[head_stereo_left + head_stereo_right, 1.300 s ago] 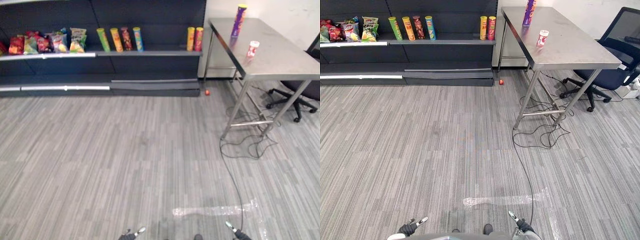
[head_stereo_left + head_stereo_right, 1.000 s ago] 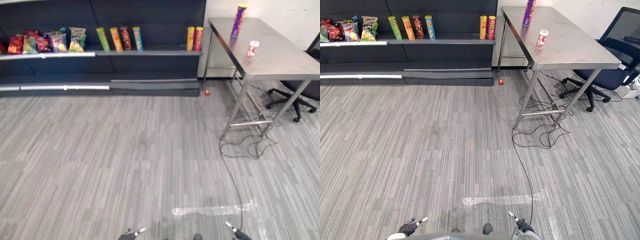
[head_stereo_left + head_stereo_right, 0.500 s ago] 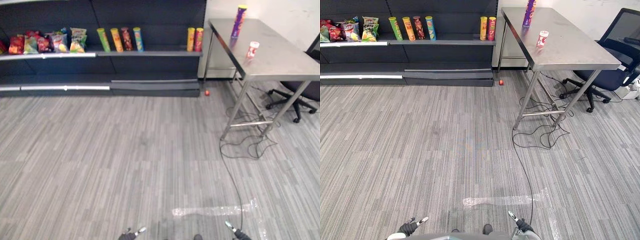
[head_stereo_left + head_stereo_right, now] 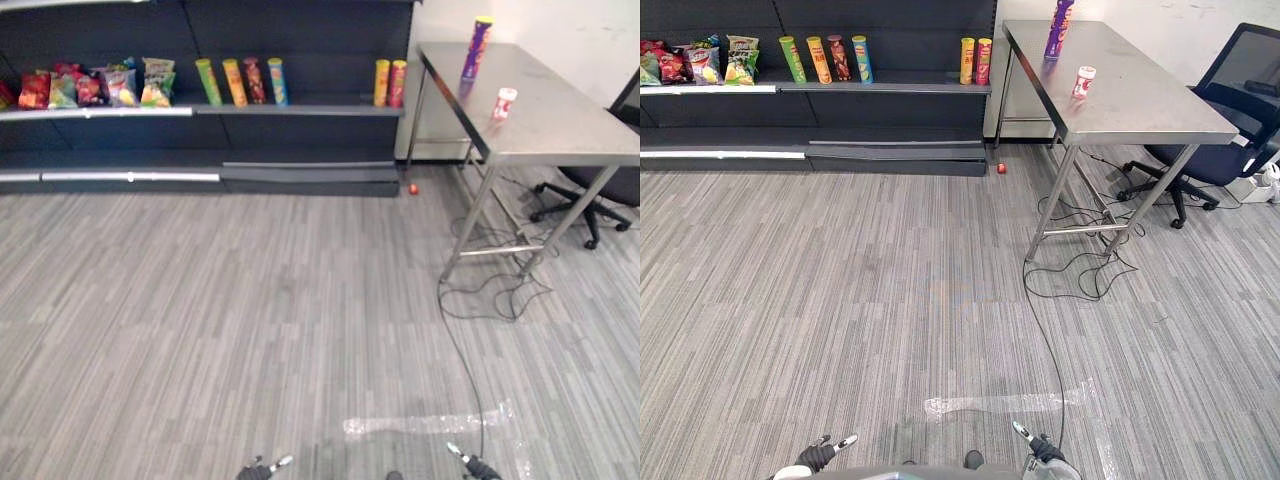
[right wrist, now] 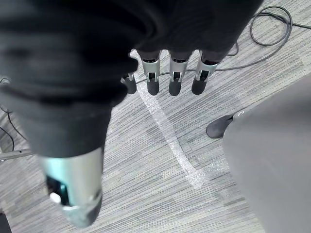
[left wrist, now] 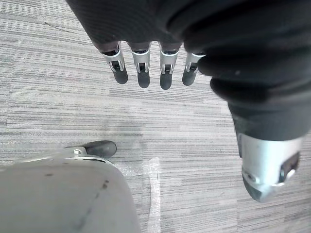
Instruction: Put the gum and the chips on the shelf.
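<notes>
1. In the left eye view, a steel table (image 4: 560, 125) is seen at the right, just beside the end of a dark shelf (image 4: 300, 106) set along the far wall. The purple chips can (image 4: 478, 44) is stood upright near the table's far edge. The gum bottle (image 4: 503, 102), red and white with a white cap, is stood nearer on the same top, apart from the can. Snack cans (image 4: 239, 80) are lined upright on the shelf, and snack bags (image 4: 100, 85) are laid at its left part. A small red object (image 4: 413, 187) is seen on the grey floor (image 4: 250, 300) by the shelf's base. A strip of clear tape (image 4: 430, 422) is stuck to the floor close to the robot. The left hand (image 4: 262, 467) and the right hand (image 4: 466, 463) are seen low at the bottom edge, well apart from the table.
2. In the right eye view, an office chair (image 4: 1230, 110) is seen behind the table's right side.
3. In the left wrist view, the left hand's fingers (image 6: 141, 73) are held straight above the floor, and nothing is grasped.
4. In the right wrist view, the right hand's fingers (image 5: 176, 80) are likewise extended and released, with the tape on the floor beneath them.
</notes>
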Controlling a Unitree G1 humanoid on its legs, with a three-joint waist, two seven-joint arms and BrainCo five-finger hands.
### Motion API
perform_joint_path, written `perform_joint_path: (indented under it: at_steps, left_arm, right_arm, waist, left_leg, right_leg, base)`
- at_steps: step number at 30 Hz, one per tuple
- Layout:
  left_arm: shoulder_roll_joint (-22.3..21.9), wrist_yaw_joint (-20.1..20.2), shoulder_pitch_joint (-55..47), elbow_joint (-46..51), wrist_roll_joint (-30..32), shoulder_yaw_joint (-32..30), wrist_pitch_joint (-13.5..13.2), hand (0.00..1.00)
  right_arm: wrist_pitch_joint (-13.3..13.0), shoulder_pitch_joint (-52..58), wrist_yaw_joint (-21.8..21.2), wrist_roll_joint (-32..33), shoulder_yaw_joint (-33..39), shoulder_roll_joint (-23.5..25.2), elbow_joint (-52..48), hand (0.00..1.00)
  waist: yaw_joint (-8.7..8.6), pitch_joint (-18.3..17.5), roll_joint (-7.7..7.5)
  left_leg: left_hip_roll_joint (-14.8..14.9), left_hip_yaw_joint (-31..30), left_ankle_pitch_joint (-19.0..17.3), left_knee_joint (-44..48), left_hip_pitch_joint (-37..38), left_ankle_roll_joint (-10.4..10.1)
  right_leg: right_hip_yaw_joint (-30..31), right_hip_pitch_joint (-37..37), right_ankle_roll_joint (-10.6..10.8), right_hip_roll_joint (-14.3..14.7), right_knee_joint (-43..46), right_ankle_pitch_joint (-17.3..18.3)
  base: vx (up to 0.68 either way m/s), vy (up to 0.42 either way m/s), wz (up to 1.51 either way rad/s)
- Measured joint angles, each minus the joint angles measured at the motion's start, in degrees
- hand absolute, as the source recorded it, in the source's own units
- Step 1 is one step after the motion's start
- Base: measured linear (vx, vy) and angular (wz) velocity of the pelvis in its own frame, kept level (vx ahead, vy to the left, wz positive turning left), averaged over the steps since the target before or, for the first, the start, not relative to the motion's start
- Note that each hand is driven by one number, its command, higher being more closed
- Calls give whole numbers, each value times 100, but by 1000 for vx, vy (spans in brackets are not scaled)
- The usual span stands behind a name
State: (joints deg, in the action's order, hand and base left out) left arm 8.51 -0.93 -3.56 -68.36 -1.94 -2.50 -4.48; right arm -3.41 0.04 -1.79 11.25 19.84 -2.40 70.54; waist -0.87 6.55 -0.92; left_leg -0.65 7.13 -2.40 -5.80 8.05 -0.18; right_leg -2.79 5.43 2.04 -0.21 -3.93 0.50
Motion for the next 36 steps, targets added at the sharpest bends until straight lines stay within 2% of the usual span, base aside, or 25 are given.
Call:
perform_joint_path:
  at_steps: [27, 31, 33, 35, 36]
  left_arm:
    - [29, -5, 31, -7, -3, 43, 2, 0]
    - [17, -34, 200, -2, -14, 3, 8, 0]
    - [-3, -53, 215, 3, -16, -100, 8, 0]
    - [-45, -74, 212, 27, -30, -380, 11, 0]
    - [-79, -94, 191, 148, -31, -608, 17, 0]
  right_arm:
    - [-30, -34, -3, 1, -3, -2, 2, 0]
    - [-41, -181, 0, 59, 0, -15, -39, 0]
    - [-39, -218, 1, 59, -1, -25, -36, 0]
    - [-41, -215, 1, 56, -15, -3, -40, 0]
    - [-43, -207, 0, 54, -26, 18, -75, 0]
  waist:
    - [-6, 59, -16]
    - [-56, 339, 32]
    - [-34, 361, 21]
    - [-7, 396, -28]
    - [40, 447, -76]
  left_leg:
    - [-23, -188, 19, 1, -113, 21]
    - [-39, -374, 111, 11, -231, 36]
    - [-40, -446, 121, 36, -285, 24]
    - [-33, -444, -76, 288, -343, -157]
    - [10, -348, -498, 1119, -629, -311]
  right_leg:
    - [-187, -24, -2, -27, -29, 3]
    - [-373, -414, -48, -90, 691, 360]
    - [-435, -521, -74, -112, 914, 502]
    - [-437, -583, -116, -148, 1193, 701]
    - [-416, -585, -178, -172, 1346, 905]
  base:
    - [1, -3, 3]
    - [-27, -27, 23]
    - [-1, -32, 21]
    - [15, -39, 11]
    - [8, -57, -3]
